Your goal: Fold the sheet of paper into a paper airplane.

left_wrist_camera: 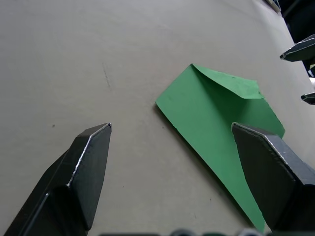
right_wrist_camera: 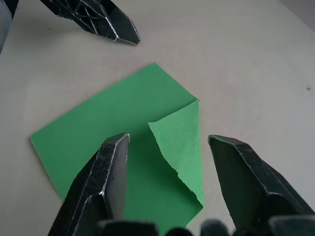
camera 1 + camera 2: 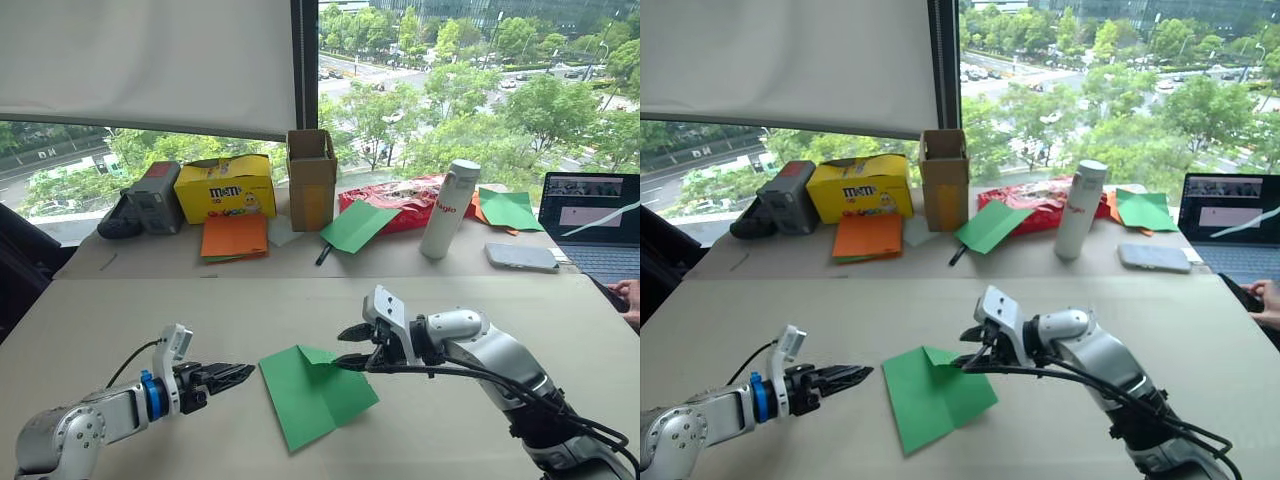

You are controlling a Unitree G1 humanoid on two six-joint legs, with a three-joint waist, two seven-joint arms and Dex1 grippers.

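Our right tool (image 3: 352,347) hangs with its fingers apart over the far edge of the sheet of paper (image 3: 315,395), right where one corner flap (image 2: 181,140) is turned in and standing a little proud of the layer below. Our left tool (image 3: 232,373) waits just beside the sheet's near-left edge, low to the counter (image 3: 200,310); in its own wrist view its fingers are also spread, with nothing between them.

We judge the step in hand to be setting that first corner fold. To do it well, we would press down on the flap with the right tool and draw along the crease, while the left tool pins the flat part so the sheet does not skate on the smooth counter.

The sheet lies toward the near edge of the counter, about midway across. Bare counter surrounds it on all sides, so both arms have room. The orange sheets (image 3: 235,237), yellow box (image 3: 226,188), bottle (image 3: 449,209) and laptop (image 3: 593,220) line the far edge, well apart.
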